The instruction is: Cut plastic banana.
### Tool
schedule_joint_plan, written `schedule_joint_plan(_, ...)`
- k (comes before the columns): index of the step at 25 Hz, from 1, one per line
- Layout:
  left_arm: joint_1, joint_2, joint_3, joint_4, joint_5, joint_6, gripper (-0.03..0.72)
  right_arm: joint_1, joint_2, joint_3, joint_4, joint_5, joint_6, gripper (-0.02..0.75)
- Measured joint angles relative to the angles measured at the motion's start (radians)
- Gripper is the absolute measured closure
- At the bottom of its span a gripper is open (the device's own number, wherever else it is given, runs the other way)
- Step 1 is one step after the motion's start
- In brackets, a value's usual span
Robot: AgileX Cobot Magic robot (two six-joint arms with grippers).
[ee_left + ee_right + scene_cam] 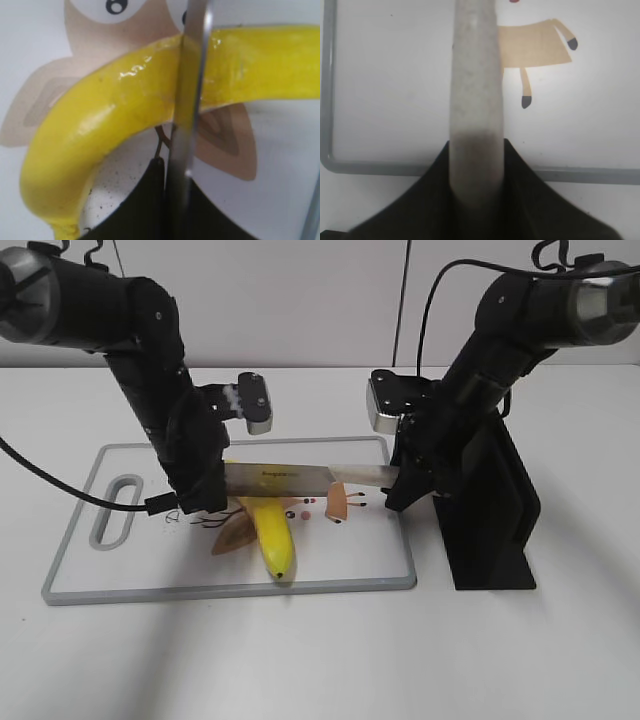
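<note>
Plastic banana (272,533) lies on the cutting board (120,575), which sits on the white table (320,660). Its lower tip points toward the board's front edge; the upper part is hidden behind the left arm in the exterior view.

Right gripper (395,480) has its jaws clamped on the handle end of the knife (300,476). The right wrist view shows the knife's handle (472,90) running straight out from between the dark jaws, over the board's grey rim (420,167).

Left gripper (205,502) is down at the banana's upper end. Jaws visible at the bottom of the left wrist view; they are shut and do not grip the banana.

Blade runs level across the board, crossing the banana's line at right angles. In the left wrist view the blade (187,125) stands edge-on across the banana's yellow body (100,125), at or just above the skin. No gap or separated halves seen either side of the blade; banana looks whole.

Judgement: knife picked up and lined up, cut at the point of starting or barely begun. Left to do: press the blade through until the two pieces part, then withdraw the knife. A black stand (490,530) sits just right of the board.
</note>
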Motion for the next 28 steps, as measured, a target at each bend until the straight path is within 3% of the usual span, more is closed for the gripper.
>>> schedule_joint_plan(10, -0.003, -0.126, 0.020, 0.045, 0.020, -0.025, 0.716, 0.019, -0.159, 0.009, -0.016, 0.004, 0.016, 0.566)
schedule_joint_plan(21, -0.005, -0.288, 0.020, 0.018, 0.102, -0.030, 0.713, 0.020, -0.305, 0.009, -0.008, 0.064, 0.027, 0.568)
schedule_joint_plan(24, -0.005, -0.294, 0.020, -0.022, 0.098, -0.030, 0.614, 0.020, -0.307, 0.009, -0.008, 0.069, 0.028, 0.568)
schedule_joint_plan(28, -0.005, -0.294, 0.020, -0.065, 0.085, -0.046, 0.252, 0.020, -0.307, 0.009, -0.005, 0.053, 0.042, 0.568)
